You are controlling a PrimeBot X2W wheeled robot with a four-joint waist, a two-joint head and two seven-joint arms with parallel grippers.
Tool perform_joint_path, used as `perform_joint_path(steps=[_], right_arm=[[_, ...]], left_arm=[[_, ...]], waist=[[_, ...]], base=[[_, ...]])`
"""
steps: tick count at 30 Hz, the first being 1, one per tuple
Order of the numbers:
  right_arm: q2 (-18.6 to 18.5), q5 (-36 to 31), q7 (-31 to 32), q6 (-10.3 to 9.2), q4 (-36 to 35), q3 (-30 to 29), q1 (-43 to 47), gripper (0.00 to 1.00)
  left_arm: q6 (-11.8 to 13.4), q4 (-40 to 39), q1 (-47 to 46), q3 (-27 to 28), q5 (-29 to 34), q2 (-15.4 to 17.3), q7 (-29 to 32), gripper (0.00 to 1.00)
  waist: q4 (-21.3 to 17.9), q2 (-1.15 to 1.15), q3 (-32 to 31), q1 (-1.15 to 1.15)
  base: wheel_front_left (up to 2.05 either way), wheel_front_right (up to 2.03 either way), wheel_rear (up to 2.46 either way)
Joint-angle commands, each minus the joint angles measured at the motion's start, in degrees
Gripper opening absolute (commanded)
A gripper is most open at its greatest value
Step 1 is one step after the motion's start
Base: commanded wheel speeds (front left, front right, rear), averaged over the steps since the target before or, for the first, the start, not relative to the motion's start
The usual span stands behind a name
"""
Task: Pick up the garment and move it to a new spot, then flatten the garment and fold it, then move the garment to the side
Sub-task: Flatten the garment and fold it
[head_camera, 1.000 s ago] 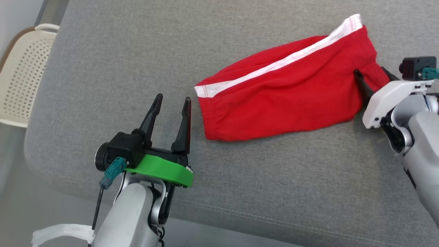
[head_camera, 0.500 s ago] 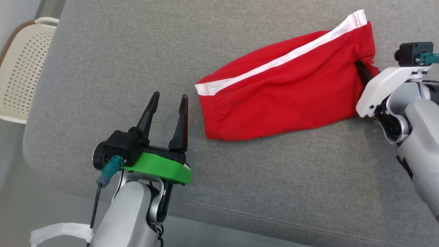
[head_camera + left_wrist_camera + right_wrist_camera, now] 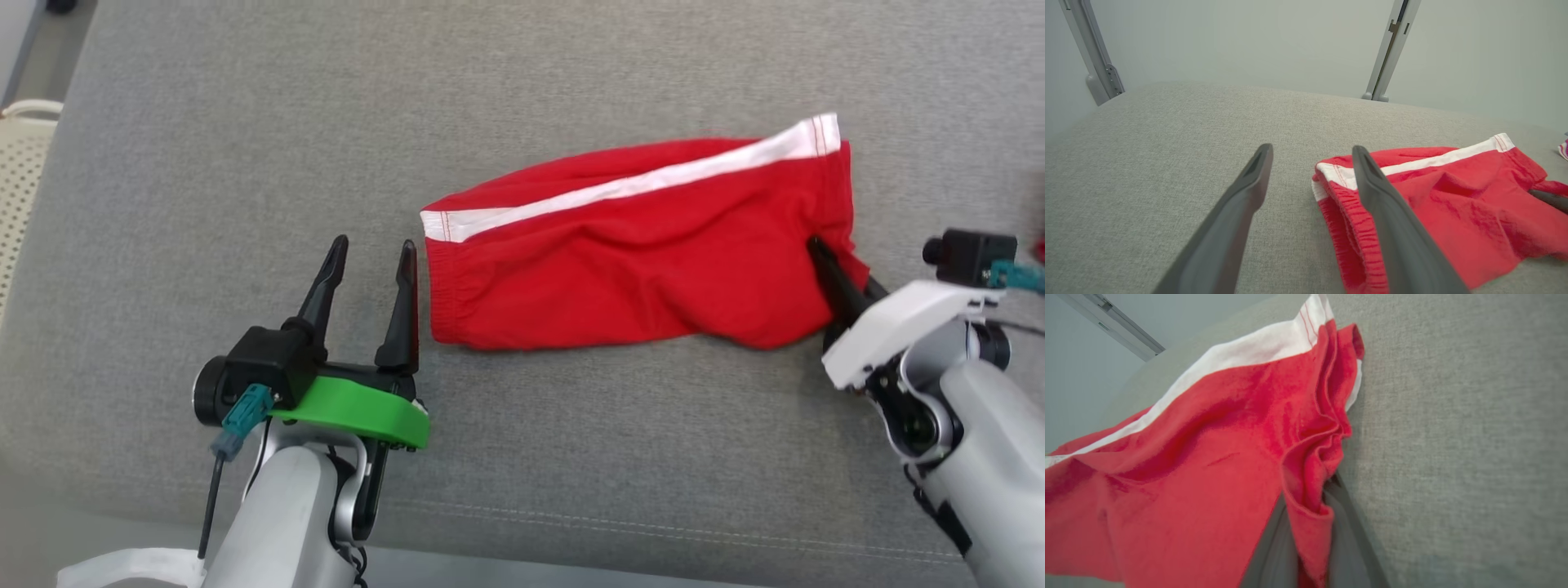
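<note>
The right gripper (image 3: pixel 833 263) is pinched tight on the hem corner of the red garment (image 3: pixel 620 261), at about three o'clock in the head view, where one dark finger lies on top of the cloth and the other is behind its edge. The right wrist view settles the grip. There, a bunched fold of the garment (image 3: pixel 1188 457) is squeezed between the two fingers of the right gripper (image 3: pixel 1310 531) at six o'clock, and pleats fan up from the pinch toward the white stripe (image 3: pixel 1257 347) near twelve. From the head view that fold cannot be made out.

The left gripper (image 3: pixel 372 245) stands at eight o'clock with its fingers spread wide and nothing between them. Its nearer finger is just beside the garment's waistband (image 3: pixel 445 286) and, seen from above, apart from it. The left wrist view looks low along those fingers (image 3: pixel 1241 212). It shows the waistband (image 3: pixel 1347 228) as a gathered, ruffled edge at five o'clock, partly behind one finger. One dark finger of the right gripper pokes in at three o'clock against the cloth.

The garment lies long across the grey cushion (image 3: pixel 245 122), stripe on its far side, reaching from centre to three o'clock. A cream perforated panel (image 3: pixel 16 188) sits at nine o'clock in the head view. In the left wrist view, two metal posts (image 3: pixel 1390 49) stand behind the cushion at ten and one o'clock.
</note>
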Motion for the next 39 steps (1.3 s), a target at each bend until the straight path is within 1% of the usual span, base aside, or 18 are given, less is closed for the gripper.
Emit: perform_joint_path(steps=[1, 4, 8, 11, 12, 17, 22, 25, 29, 35, 36, 37, 39], right_arm=[[0.1, 0.4, -0.4, -0.11, -0.6, -0.6, 2.4, 0.0], [0.9, 0.4, -1.2, -0.1, -4.0, -3.1, 7.2, 0.0], [2.2, -1.6, -2.5, -0.1, -7.5, -7.5, 12.9, 0.0], [3.3, -3.7, -2.7, -0.1, -8.2, -10.8, 15.7, 0.0], [4.1, -3.7, -2.7, -0.1, -8.3, -11.8, 16.1, 0.0], [5.6, -7.8, -2.7, -0.07, -7.5, -15.7, 17.1, 0.0], [7.4, -10.0, -2.6, -0.07, -7.4, -16.8, 16.0, 0.0], [8.4, -11.5, -3.5, -0.07, -9.4, -16.3, 15.3, 0.0], [10.1, -13.8, -4.1, -0.07, -15.2, -13.7, 15.1, 0.0], [14.0, -16.9, -2.3, -0.06, -23.6, -7.0, 14.1, 0.0], [14.6, -17.1, -1.9, -0.07, -24.5, -5.5, 13.8, 0.0], [14.6, -17.1, -1.9, -0.07, -24.5, -5.5, 13.8, 0.0], [16.1, -16.6, -1.3, -0.07, -24.9, -2.5, 12.9, 0.0]], left_arm=[[0.0, 0.2, 0.7, 0.2, 0.6, 0.6, -0.3, 1.0], [0.1, 0.4, 1.3, 0.5, 0.9, 0.8, -0.3, 1.0], [0.3, 0.5, 2.4, 1.0, 0.8, 1.2, -0.3, 1.0], [0.6, 0.4, 2.9, 1.1, 0.7, 1.7, -0.2, 1.0], [0.7, 0.4, 3.1, 1.2, 0.7, 1.9, -0.2, 1.0], [1.0, -0.1, 3.3, 1.2, 0.3, 2.4, 0.6, 1.0], [1.6, -0.9, 3.7, 1.5, -0.1, 3.1, 1.1, 1.0], [1.8, -1.4, 4.2, 1.6, 0.0, 3.6, 1.4, 1.0], [2.2, -2.1, 4.4, 1.6, -0.2, 3.9, 1.9, 1.0], [2.3, -3.1, 4.1, 1.2, -0.5, 4.0, 2.4, 1.0], [2.3, -3.1, 3.9, 1.1, -0.3, 4.0, 2.5, 1.0], [2.3, -3.1, 3.9, 1.1, -0.3, 4.0, 2.5, 1.0], [2.3, -3.2, 3.6, 1.0, -0.4, 4.0, 2.5, 1.0]], waist=[[-1.9, 0.0, -1.5, 0.0], [-3.2, 0.0, -2.5, 0.0], [-4.8, 0.0, -3.9, 0.0], [-6.0, 0.0, -4.5, 0.0], [-6.3, 0.0, -4.7, 0.0], [-7.1, 0.0, -5.4, 0.0], [-8.2, 0.0, -6.0, 0.0], [-8.6, 0.0, -6.3, 0.0], [-9.1, 0.0, -6.5, 0.0], [-9.1, 0.0, -6.2, 0.0], [-9.0, 0.0, -6.1, 0.0], [-9.0, 0.0, -6.1, 0.0], [-8.9, 0.0, -5.9, 0.0]], base=[[0.0, 0.0, 0.0], [0.0, 0.0, 0.0], [0.0, 0.0, 0.0], [0.0, 0.0, 0.0], [0.0, 0.0, 0.0], [0.0, 0.0, 0.0], [0.0, 0.0, 0.0], [0.0, 0.0, 0.0], [0.0, 0.0, 0.0], [0.0, 0.0, 0.0], [0.0, 0.0, 0.0], [0.0, 0.0, 0.0], [0.0, 0.0, 0.0]])
